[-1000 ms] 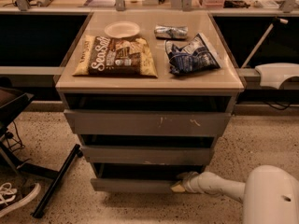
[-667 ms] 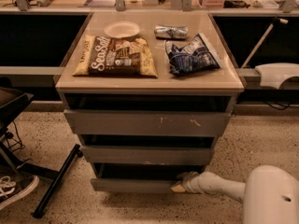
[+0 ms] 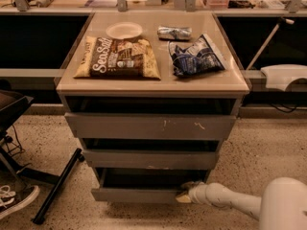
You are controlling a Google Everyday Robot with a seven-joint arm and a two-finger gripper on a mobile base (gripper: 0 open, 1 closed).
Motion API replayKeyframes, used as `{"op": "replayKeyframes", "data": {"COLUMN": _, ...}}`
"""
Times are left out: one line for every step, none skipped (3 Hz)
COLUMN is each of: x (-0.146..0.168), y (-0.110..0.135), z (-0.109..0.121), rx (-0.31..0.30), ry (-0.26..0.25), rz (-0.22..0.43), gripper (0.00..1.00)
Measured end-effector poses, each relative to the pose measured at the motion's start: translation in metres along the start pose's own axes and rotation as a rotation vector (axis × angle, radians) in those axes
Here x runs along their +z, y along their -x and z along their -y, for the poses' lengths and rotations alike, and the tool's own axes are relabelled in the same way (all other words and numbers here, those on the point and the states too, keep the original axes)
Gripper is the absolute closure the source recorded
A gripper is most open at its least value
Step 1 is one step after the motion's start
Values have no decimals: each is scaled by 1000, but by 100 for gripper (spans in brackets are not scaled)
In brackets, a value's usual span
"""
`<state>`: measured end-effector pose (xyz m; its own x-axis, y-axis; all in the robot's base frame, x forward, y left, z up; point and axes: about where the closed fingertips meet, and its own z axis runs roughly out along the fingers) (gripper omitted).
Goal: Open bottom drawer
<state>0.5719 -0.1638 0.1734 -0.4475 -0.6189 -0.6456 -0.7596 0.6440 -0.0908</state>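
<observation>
Low down, tool [image 3: 184,196] at right end of shadowed drawer [image 3: 139,194].

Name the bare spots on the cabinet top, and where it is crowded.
Free: the cabinet top along its front edge, and the lane between brown chip bag and blue chip bag. Crowded: middle and back, around plate and silver packet. The gripper sits at the drawer, right front corner.

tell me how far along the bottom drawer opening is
Done: the claw is down near the floor, at the right end of the bottom drawer front. In hand: the drawer looks at most slightly out, with a dark gap above its front. Left: most of the pull, until the drawer stands clearly out and its tray is exposed.
</observation>
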Motion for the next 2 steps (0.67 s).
{"op": "replayKeyframes", "data": {"x": -3, "y": 1, "z": 0, "rx": 0, "ry": 0, "rz": 0, "gripper": 100}}
{"op": "replayKeyframes", "data": {"x": -10, "y": -11, "z": -11, "rx": 6, "ry": -15, "rz": -5, "gripper": 100}}
